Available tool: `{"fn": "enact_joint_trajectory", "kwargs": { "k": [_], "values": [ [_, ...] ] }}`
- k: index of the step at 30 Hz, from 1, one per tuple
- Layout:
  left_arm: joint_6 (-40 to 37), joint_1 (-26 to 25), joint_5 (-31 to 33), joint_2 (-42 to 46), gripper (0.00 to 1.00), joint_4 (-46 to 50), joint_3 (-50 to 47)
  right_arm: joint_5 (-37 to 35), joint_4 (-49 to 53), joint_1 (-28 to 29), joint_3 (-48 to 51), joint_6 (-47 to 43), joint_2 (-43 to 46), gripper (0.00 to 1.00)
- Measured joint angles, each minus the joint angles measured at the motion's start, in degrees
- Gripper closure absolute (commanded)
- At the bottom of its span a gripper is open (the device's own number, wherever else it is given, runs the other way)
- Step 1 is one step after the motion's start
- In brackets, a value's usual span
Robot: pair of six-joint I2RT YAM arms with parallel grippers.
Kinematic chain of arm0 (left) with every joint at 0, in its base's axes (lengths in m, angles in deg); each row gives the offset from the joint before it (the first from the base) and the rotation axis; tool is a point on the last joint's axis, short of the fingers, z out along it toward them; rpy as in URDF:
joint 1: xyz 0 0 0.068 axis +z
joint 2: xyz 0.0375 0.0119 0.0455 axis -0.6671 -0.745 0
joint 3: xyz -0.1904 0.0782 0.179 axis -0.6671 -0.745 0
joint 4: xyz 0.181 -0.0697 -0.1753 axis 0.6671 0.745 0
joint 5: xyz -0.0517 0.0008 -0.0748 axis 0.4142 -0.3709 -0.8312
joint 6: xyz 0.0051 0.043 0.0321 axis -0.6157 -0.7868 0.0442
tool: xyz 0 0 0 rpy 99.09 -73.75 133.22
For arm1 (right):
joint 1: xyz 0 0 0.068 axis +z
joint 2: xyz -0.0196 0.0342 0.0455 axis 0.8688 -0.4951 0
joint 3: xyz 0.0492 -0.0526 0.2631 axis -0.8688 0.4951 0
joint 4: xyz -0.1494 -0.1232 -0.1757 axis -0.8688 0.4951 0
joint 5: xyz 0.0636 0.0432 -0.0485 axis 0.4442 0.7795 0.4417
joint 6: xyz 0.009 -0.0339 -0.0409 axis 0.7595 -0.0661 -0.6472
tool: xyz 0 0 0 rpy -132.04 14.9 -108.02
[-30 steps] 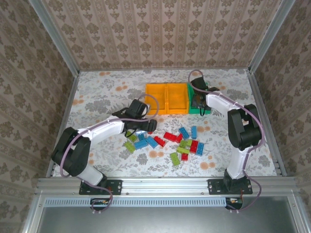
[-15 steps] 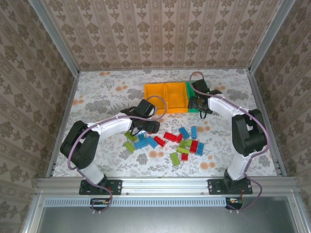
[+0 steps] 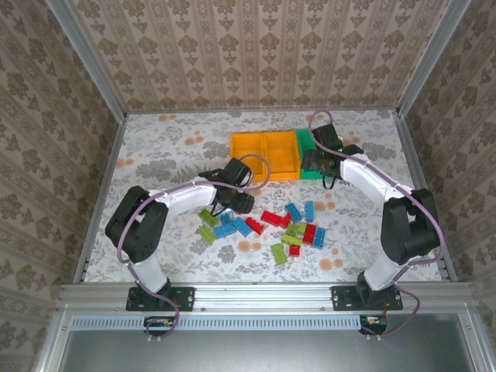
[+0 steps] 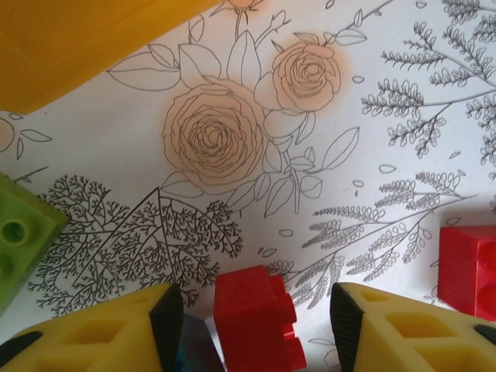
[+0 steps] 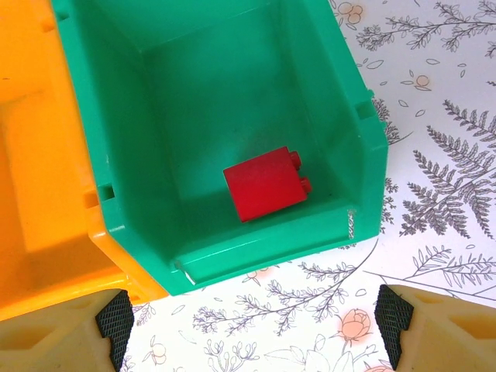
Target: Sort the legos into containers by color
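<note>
The left jaws stand spread, one black pad [image 4: 167, 312] on either side of a red brick [image 4: 254, 310] that lies on the counter [image 4: 403, 155]. A gap shows on both sides of the brick, so nothing is pinched. A sliver of a blue brick [image 4: 195, 342] lies just beside the left pad. A lime brick [image 4: 19, 232] sits further left, and a second red brick [image 4: 469, 271] lies off to the right. A corner of the left orange bin [image 4: 77, 39] is at the far left in that wrist view. Seen from above, these jaws hang over the far left edge of the scattered legos [image 3: 267, 229], just on the near side of the left orange bin [image 3: 248, 157].

The right jaws are also spread wide and hold nothing. Their pads [image 5: 115, 318] hover just on the near side of the green bin [image 5: 364, 155]. Inside it, a lone red brick [image 5: 265, 184] lies on the floor, toward the near wall. The middle orange bin [image 5: 39, 155] touches the green bin on its left.

The three bins form a row at the far middle of the counter: orange, orange, then green [image 3: 304, 147] from left to right. The loose red, blue and lime legos lie in a cluster on the near side of that row.
</note>
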Motion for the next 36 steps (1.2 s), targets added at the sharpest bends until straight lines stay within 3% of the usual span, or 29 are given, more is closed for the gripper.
{"fn": "enact_joint_trajectory", "kwargs": {
  "k": [12, 20, 28, 36],
  "values": [
    [-0.9, -0.8, 0.0, -3.7, 0.61, 2.1, 1.8, 0.0, 0.0, -2.9, 3.1, 0.9, 3.3, 0.14],
    [-1.4, -1.0, 0.0, -4.4, 0.77, 3.0, 3.6, 0.0, 0.0, -4.2, 4.8, 1.1, 5.1, 0.14],
    [-1.4, -1.0, -0.3, -4.4, 0.78, 3.4, 7.0, 0.0, -0.5, -5.6, 6.7, 1.1, 7.0, 0.14],
    [-1.4, -1.0, -5.0, -7.6, 0.78, 1.4, 22.0, 0.1, -2.3, -6.2, 9.5, 1.3, 8.5, 0.14]
  ]
}}
